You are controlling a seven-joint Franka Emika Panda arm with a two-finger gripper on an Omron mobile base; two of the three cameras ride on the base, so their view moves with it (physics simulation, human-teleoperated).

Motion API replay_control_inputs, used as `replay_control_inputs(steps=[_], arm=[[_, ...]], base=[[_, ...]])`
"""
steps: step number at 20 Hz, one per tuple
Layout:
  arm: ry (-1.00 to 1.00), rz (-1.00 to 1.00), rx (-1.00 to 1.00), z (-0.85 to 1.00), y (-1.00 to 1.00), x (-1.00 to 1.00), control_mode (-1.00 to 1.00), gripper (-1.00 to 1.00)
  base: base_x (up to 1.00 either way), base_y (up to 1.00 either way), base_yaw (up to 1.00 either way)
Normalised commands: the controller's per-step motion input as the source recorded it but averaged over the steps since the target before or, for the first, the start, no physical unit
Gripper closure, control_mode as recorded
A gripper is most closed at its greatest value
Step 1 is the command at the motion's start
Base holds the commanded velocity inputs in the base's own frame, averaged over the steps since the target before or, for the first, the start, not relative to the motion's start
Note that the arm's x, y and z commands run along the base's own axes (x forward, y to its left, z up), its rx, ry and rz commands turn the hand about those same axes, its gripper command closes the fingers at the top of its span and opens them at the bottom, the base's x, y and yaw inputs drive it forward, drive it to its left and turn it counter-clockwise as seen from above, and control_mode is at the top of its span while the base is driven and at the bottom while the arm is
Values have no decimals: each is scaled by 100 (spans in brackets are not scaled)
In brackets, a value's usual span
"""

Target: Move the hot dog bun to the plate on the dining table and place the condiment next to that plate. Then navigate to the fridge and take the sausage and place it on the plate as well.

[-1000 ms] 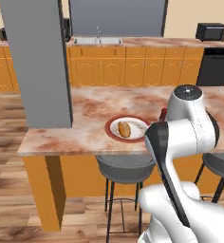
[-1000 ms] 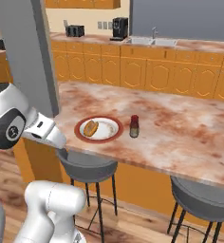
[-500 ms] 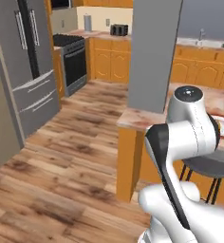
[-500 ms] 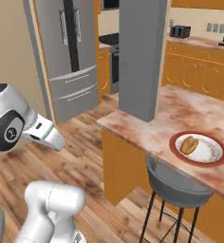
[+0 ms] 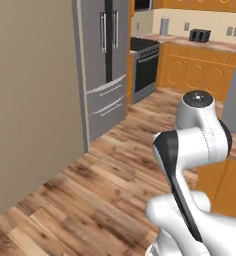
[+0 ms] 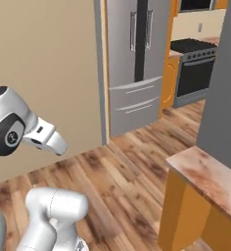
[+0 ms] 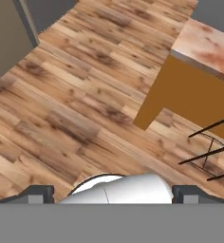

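Note:
The tall grey steel fridge (image 5: 107, 60) stands ahead with both doors closed and its bar handles facing me; it also fills the upper middle of the right base view (image 6: 137, 59). One corner of the reddish marbled dining table (image 6: 205, 174) juts in at the lower right, and shows from above at the hand view's top right (image 7: 209, 42). My gripper (image 7: 113, 194) hangs over bare wood floor, open, with nothing between its wide-set fingertips (image 7: 36, 194). The bun, plate, condiment and sausage are out of view.
A beige wall (image 5: 30, 100) runs along the left, close to the fridge. A black oven (image 6: 196, 68) sits right of the fridge, among orange cabinets. A grey pillar (image 6: 222, 83) rises behind the table. Thin stool legs (image 7: 209, 147) stand beside the table. Wood floor (image 5: 105, 180) lies between.
The whole picture has swung as the base drove: the table with plate and bun has left the views, and the fridge has come from the far left to the centre.

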Motion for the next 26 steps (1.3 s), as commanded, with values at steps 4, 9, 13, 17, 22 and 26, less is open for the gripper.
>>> replay_control_inputs(steps=[4, 9, 13, 17, 22, 26], arm=[[0, 0, 0, 0, 0, 0, 100, -100], [0, 0, 0, 0, 0, 0, 100, -100], [0, 0, 0, 0, 0, 0, 100, -100], [0, 0, 0, 0, 0, 0, 100, -100], [0, 0, 0, 0, 0, 0, 100, -100], [0, 0, 0, 0, 0, 0, 100, -100]], base=[[100, 11, 17], [100, 0, 6], [100, -1, -9], [99, 4, -38], [82, 14, -48], [76, 25, -47]])
